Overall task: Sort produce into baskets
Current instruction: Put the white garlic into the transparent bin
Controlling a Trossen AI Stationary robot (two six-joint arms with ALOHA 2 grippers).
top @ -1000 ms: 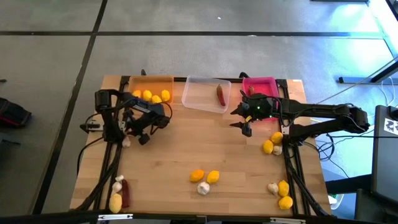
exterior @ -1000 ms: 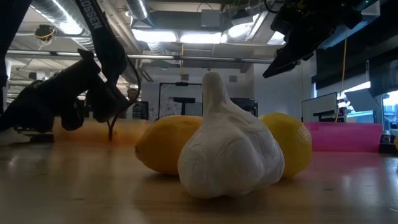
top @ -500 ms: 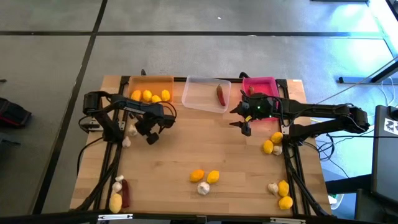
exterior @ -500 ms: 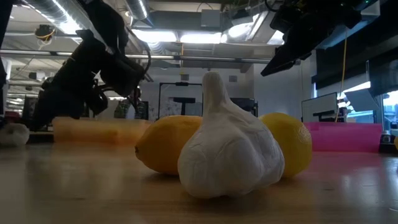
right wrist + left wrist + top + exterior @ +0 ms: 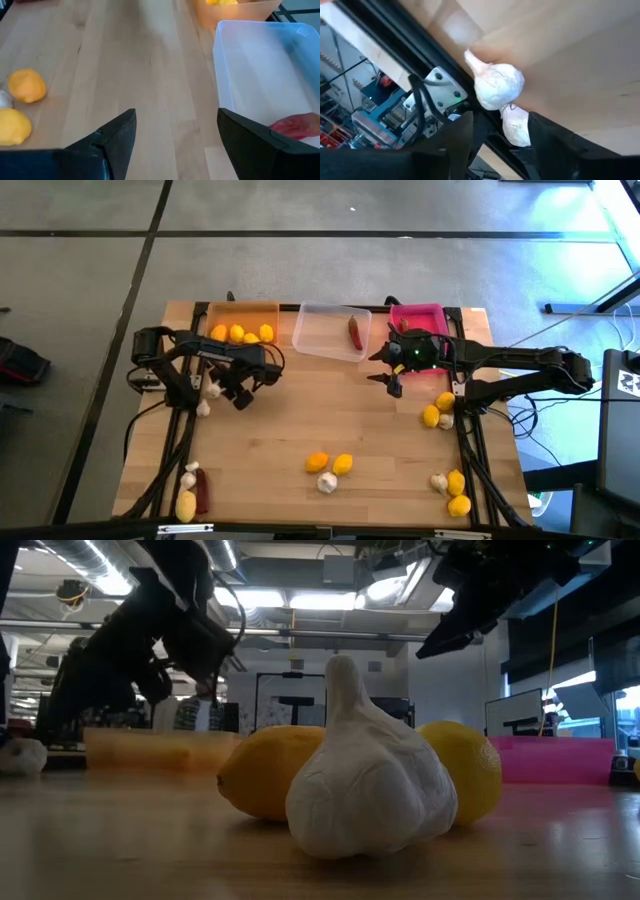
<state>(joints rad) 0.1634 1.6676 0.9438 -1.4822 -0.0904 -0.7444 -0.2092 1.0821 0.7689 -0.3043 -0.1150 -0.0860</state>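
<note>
Three trays stand along the far edge: orange [image 5: 240, 320] with lemons [image 5: 243, 334], clear [image 5: 325, 335] with a red chili [image 5: 355, 332], and pink [image 5: 420, 313]. My left gripper [image 5: 243, 392] is open and empty, above the table in front of the orange tray; two garlic bulbs [image 5: 496, 86] lying near the table's left edge show in its wrist view. My right gripper [image 5: 390, 380] is open and empty, raised in front of the clear and pink trays [image 5: 175, 117]. Lemons, garlic and a chili lie loose on the table.
A garlic bulb [image 5: 327, 482] and two lemons [image 5: 330, 464] lie near the middle front. More lemons and garlic lie at the right [image 5: 438, 412] and near right [image 5: 455, 490]. A lemon, chili and garlic lie at the near left [image 5: 192, 492]. The table's middle is bare wood.
My left gripper has risen from near the table and gone a little toward the table's right edge, opening, and is empty. My right gripper has kept almost still.
</note>
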